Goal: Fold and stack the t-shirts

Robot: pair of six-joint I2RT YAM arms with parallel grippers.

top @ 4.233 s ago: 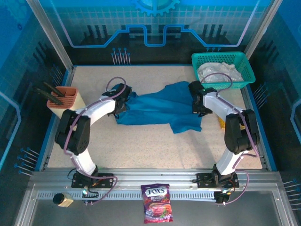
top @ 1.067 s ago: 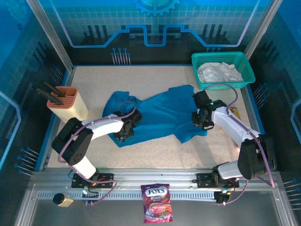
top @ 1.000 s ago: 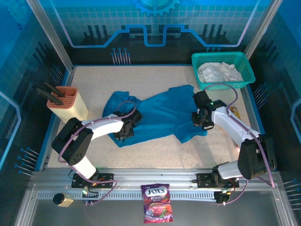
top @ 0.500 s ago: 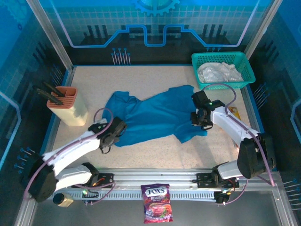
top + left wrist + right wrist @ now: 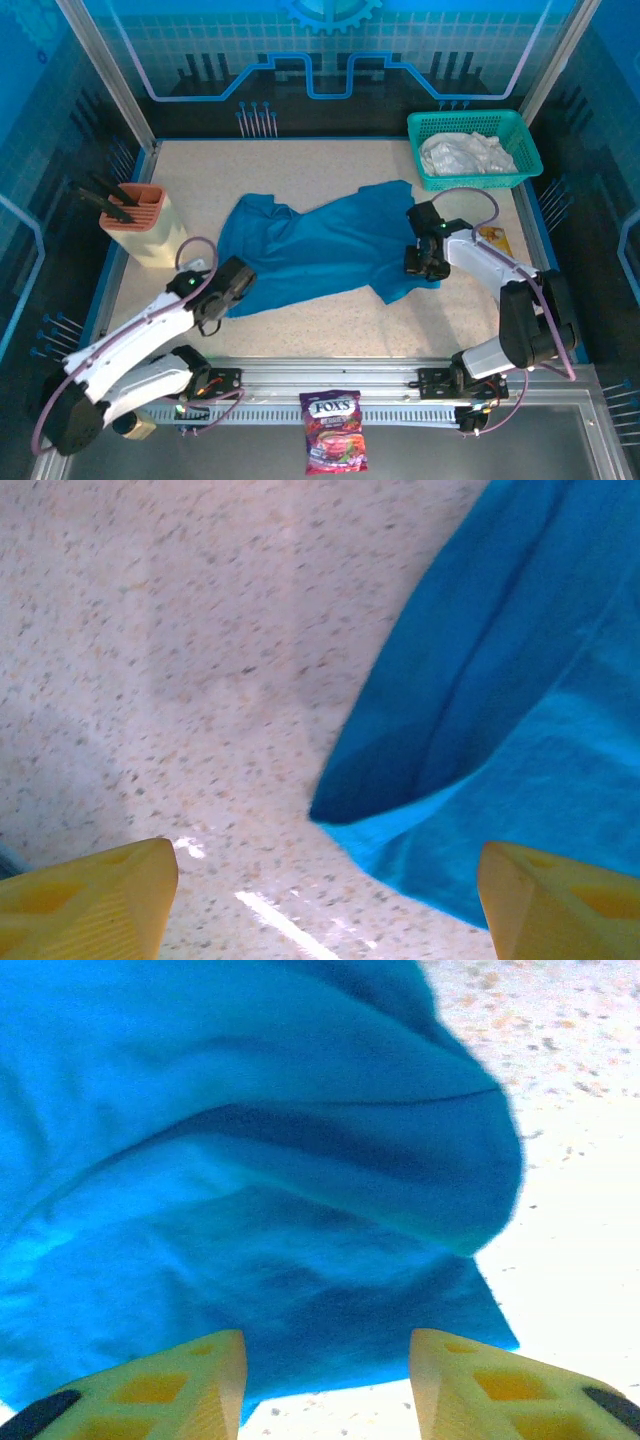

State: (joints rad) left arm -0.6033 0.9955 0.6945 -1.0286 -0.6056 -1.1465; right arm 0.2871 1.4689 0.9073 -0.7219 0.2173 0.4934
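**Desk:** So, what is lying on the speckled table (image 5: 330, 165)?

**Photographer:** The teal-blue t-shirt (image 5: 320, 255) is sprawling crumpled between both grippers. One corner is lying just ahead of the left gripper (image 5: 320, 865), to its right.

**Desk:** Is either one gripping it?

**Photographer:** No. The left gripper's fingers are standing wide apart over bare table. The right gripper (image 5: 325, 1345) is hanging over the shirt's edge, fingers parted, clasping nothing.

**Desk:** And farther off?

**Photographer:** Well beyond the right gripper, the green basket (image 5: 520, 125) is holding the bunched white t-shirt (image 5: 465, 155).
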